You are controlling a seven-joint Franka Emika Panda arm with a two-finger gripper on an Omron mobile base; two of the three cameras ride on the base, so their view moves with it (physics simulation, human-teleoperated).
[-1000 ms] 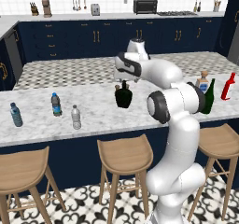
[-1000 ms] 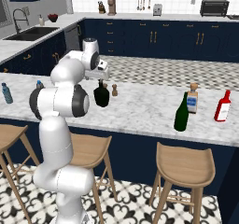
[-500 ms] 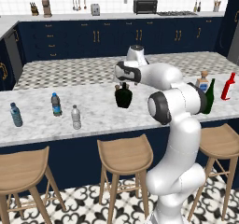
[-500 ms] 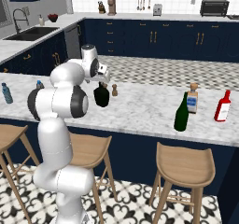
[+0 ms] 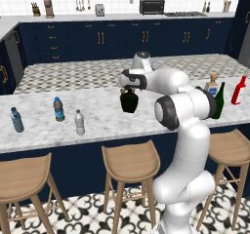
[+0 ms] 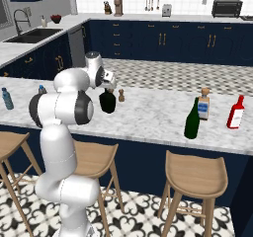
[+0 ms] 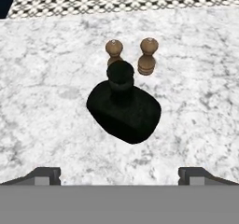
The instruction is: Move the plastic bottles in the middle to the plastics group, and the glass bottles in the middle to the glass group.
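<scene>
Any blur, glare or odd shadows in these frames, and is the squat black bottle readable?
Left base view: soft, slightly blurry render, no glare; the squat black bottle reads as a flat silhouette. Right base view: equally soft, even lighting. Hand view: sharpest; the bottle is featureless black with no highlights, and the two small brown shakers cast only faint shadows.

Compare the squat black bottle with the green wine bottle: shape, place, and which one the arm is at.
The black bottle is squat and round with a short narrow neck; the green wine bottle is tall and slim. The black bottle stands mid-counter by two brown shakers; the green one stands beside the clear labelled bottle and red bottle. The open pincer hovers over the black bottle, not the green. Both stand upright.
</scene>
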